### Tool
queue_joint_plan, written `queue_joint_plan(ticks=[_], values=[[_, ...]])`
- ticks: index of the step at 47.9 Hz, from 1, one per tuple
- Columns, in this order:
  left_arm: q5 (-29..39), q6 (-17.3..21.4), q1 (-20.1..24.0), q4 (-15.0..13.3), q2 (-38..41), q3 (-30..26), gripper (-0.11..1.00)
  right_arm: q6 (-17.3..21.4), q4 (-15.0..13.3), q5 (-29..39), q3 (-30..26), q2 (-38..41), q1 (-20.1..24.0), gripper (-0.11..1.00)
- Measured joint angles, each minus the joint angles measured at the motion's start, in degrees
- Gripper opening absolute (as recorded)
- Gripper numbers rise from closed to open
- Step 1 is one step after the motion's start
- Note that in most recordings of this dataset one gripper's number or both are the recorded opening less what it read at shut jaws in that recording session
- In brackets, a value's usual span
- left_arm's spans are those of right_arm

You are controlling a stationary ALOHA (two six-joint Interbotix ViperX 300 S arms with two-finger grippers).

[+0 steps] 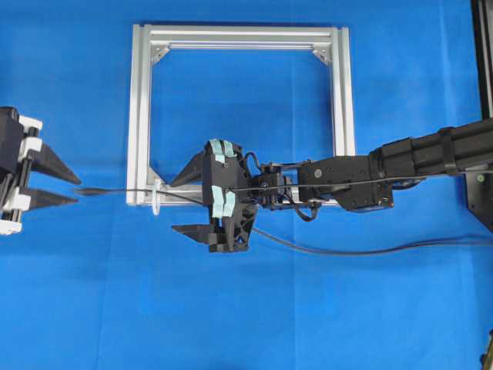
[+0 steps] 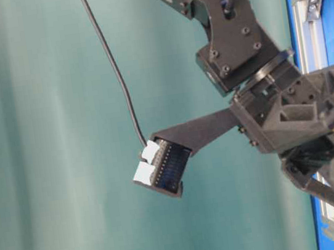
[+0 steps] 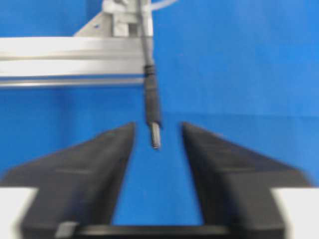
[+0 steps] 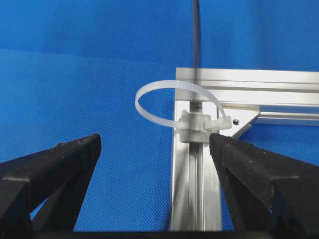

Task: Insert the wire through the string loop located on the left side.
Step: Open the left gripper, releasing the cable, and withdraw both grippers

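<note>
My left tool (image 3: 157, 144) is standing half open, gripping nothing, the wire (image 3: 152, 107) plug between its fingers; my right tool (image 4: 154, 149) is gaping empty beside the string loop (image 4: 174, 102).

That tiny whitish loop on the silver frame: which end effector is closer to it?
The right end effector: its fingers open just beside the tiny whitish translucent string loop. The left end effector sits farther out, past the frame's left rail.

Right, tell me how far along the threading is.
Seemingly done: the wire crosses the frame at the loop, apparently through it. In hand: nothing; the left claw stands open around the plug, and the right claw is open. Left: confirm the threading.
</note>
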Motion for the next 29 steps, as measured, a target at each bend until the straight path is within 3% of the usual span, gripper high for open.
queue_joint_plan(ticks=[4, 6, 12, 29], values=[[0.00, -0.44, 0.00, 0.00, 0.44, 0.00, 0.75, 0.00, 0.00, 0.00, 0.09, 0.00, 0.00, 0.93], [0.00, -0.44, 0.09, 0.00, 0.70, 0.00, 0.80, 0.00, -0.09, 0.00, 0.00, 0.00, 0.00, 0.93], [0.00, -0.44, 0.44, 0.00, 1.05, -0.09, 0.72, 0.00, 0.00, 0.00, 0.00, 0.00, 0.00, 0.93], [0.09, -0.26, 0.97, 0.00, -3.69, -0.53, 0.71, -0.26, 0.00, 2.90, 0.00, -3.78, 0.09, 0.93]])
